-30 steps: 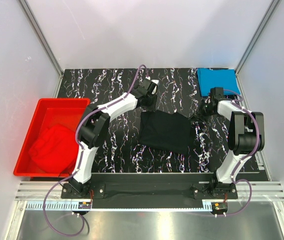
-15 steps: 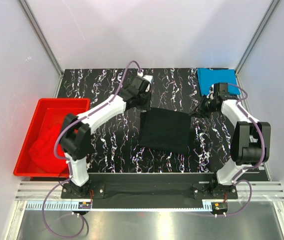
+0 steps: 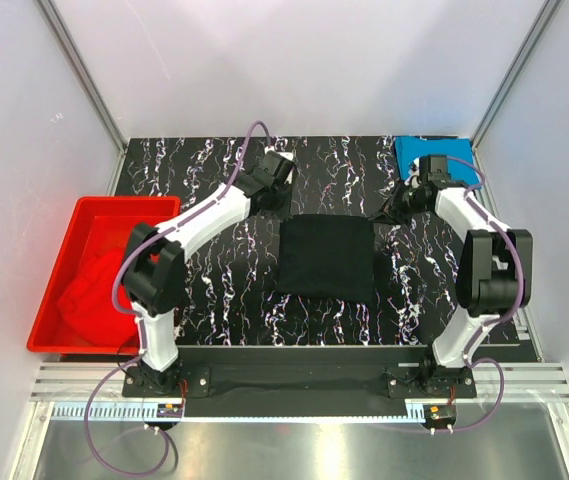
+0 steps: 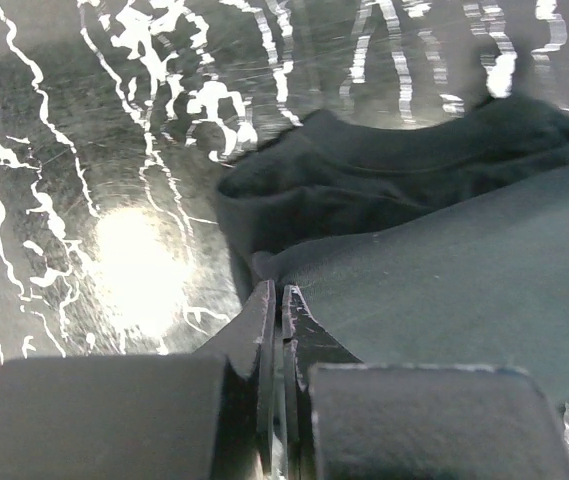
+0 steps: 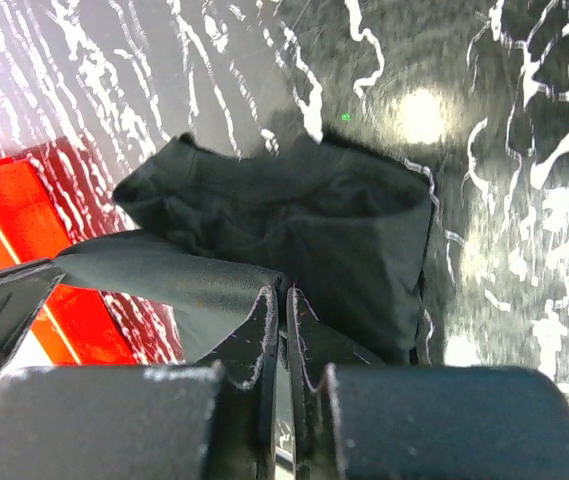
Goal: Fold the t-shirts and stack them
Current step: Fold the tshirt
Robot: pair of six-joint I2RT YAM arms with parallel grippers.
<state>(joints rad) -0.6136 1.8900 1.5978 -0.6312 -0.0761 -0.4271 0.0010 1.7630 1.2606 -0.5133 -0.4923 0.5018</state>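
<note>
My left gripper [image 3: 283,211] and my right gripper [image 3: 388,212] are each pinched tight on a far corner of the soft black fabric t-shirt [image 3: 326,258]. It lies folded mid-table on the black white-veined tabletop [image 3: 226,292], between my arms.

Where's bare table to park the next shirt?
Bare: near strip between the black t-shirt and the table edge; far strip beside the blue t-shirt. Crowded: the black t-shirt's far corners, where the jaws pinch it.

The left arm [image 3: 214,215] and the right arm [image 3: 459,212] — 2 alike — wear white shells over black joints; purple cables [image 3: 87,420] trail from both, looping along the frame's lower edge.
</note>
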